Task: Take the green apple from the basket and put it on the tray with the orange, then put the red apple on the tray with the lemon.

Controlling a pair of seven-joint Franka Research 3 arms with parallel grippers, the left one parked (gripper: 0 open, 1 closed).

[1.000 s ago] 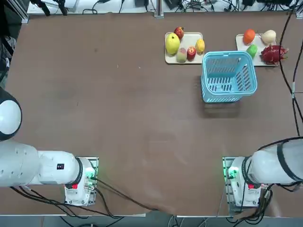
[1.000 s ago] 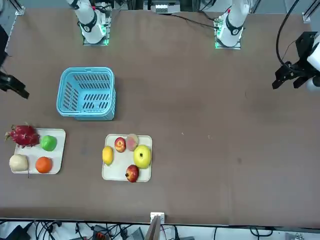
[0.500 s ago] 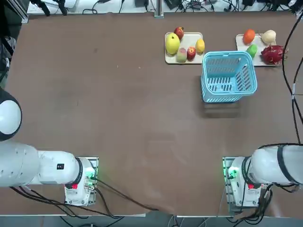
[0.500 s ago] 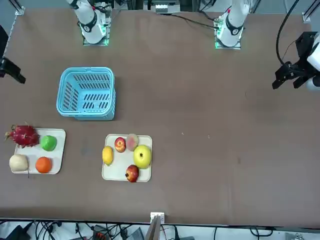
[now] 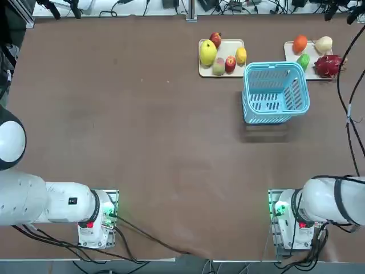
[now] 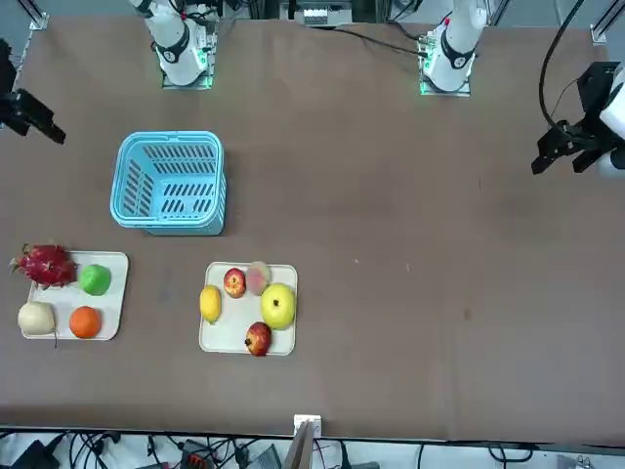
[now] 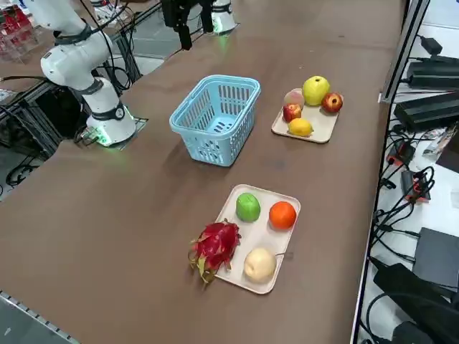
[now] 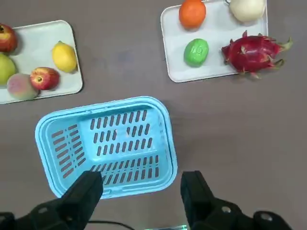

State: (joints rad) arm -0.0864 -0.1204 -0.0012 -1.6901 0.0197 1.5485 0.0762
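Right gripper (image 8: pixel 139 191) open, empty, high above basket (image 8: pixel 108 146). Green apple (image 8: pixel 196 51) beside orange (image 8: pixel 192 13); red apple (image 8: pixel 44 78) beside lemon (image 8: pixel 64 56).

Overhead, front, raised right side (all wide), wrist above basket (image 8: pixel 108 143)

The green apple (image 8: pixel 196 51) sat beside the orange (image 8: pixel 192 13) on their tray (image 8: pixel 213 67), the red apple (image 8: pixel 44 78) by the lemon (image 8: pixel 64 56) on the other tray (image 8: pixel 43 33), the basket (image 8: pixel 110 143) empty.
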